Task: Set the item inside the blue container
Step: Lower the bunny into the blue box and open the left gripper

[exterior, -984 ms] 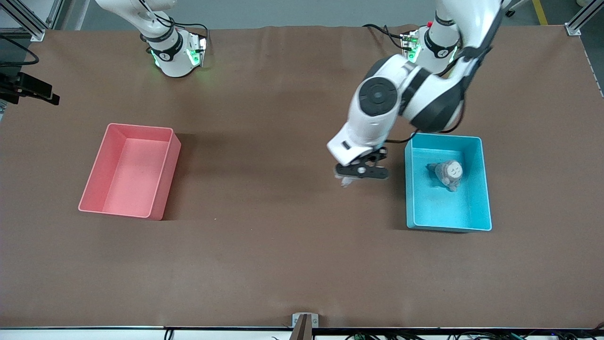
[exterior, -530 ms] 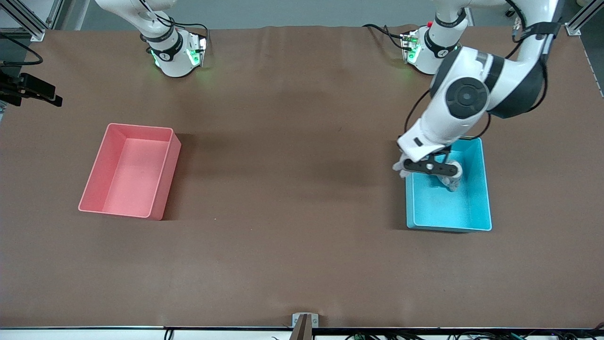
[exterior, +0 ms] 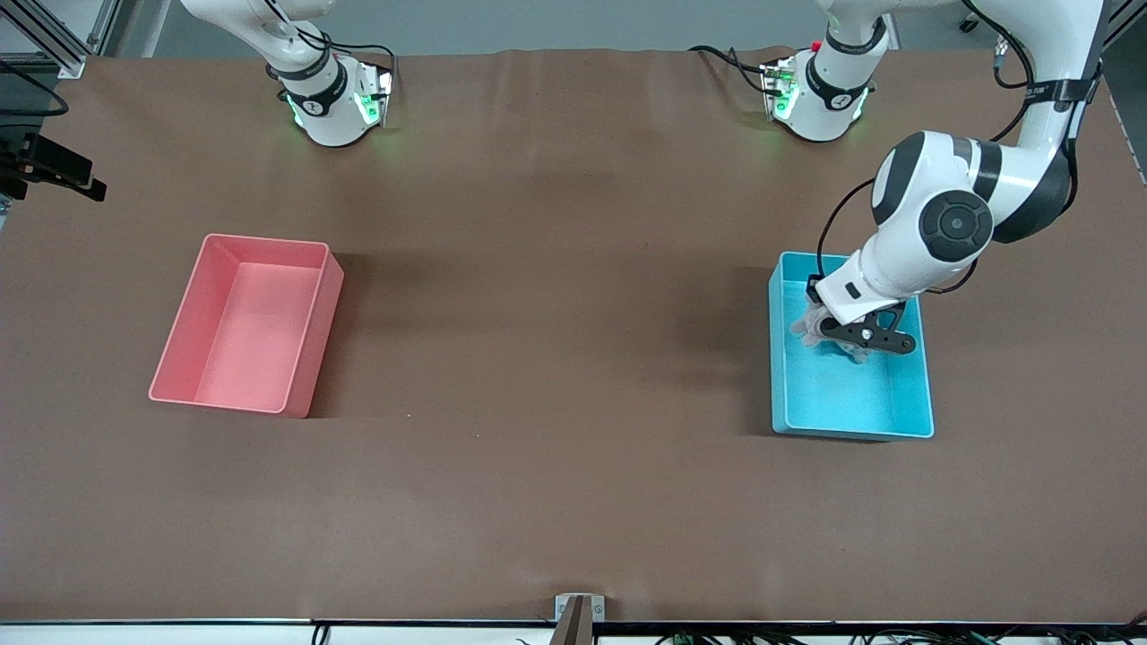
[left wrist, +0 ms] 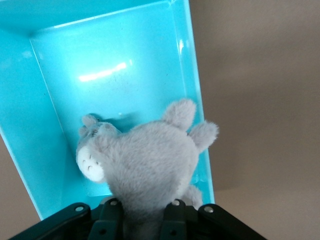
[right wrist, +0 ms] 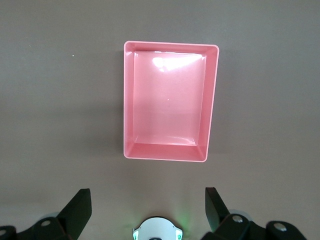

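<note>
Over the last second the left gripper [exterior: 829,333] has travelled from the bare table to above the blue container [exterior: 923,394], clamped on a grey plush toy [left wrist: 145,167] — release appears imminent. The right gripper [right wrist: 145,207], wide and empty, waits over the pink bin [right wrist: 167,100].

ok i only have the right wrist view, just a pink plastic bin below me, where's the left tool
Observer: The left tool is over the light blue rectangular plastic bin, toward the left arm's end of the table.
Operator: holding anything
Observer: Yes, it is shut on a grey plush toy.
Operator: is it fully inside the walls
Observer: Not quite. In the left wrist view one paw sticks out past the bin's rim, and the toy hangs above the bin floor.
</note>
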Available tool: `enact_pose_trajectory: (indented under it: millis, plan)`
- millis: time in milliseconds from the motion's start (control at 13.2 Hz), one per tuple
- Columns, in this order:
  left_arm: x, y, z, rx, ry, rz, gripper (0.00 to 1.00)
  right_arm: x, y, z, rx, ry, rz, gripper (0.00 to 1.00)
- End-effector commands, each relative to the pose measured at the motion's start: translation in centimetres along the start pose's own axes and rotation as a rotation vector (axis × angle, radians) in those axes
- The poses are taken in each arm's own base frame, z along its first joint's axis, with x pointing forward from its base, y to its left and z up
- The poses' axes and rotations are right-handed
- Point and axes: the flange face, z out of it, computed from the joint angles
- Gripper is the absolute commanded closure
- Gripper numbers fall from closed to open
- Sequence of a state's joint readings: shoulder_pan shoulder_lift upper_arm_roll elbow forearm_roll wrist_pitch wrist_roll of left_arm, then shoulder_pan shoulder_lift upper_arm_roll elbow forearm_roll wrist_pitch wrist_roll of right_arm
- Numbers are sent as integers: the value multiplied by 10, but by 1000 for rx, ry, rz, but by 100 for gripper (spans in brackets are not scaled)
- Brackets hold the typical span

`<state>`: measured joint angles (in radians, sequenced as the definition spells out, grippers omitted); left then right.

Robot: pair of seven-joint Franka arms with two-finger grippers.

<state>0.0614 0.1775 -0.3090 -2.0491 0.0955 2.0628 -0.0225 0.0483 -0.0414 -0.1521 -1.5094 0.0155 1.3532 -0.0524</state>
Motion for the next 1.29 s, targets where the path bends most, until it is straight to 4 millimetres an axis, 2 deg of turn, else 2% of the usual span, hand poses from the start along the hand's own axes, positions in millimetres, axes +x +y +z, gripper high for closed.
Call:
enact_pose_trajectory:
  millis: [0,227,378,530,681,757,833,908,1060,1211]
  plan:
    - [5,-4,17,-13,4,10,74,-12,2,-8,-2,18,-7,0]
    - [16,-7,56,-10,-3,31,74,-13,0,-7,-1,6,-10,0]
    - [20,-19,76,2,-10,36,74,-13,-1,-7,-3,4,-13,0]
    - [23,-19,90,-11,-9,35,71,-14,-4,-8,-1,4,-17,0]
    - [24,-19,95,-14,-13,36,67,-15,-3,-7,-1,-2,-14,0]
    - [24,-17,92,-13,-9,39,55,-15,-2,-7,0,-5,-13,0]
    - [23,-18,88,-10,-6,37,22,-17,-3,-9,-2,-3,-13,0]
    - [23,-19,85,-7,-2,35,0,-19,-7,-11,-6,1,-19,0]
    - [21,-39,70,-4,20,2,0,-20,-8,-12,-7,3,-20,0]
    - [17,-44,36,13,69,-7,0,-20,-10,-12,-7,3,-23,0]
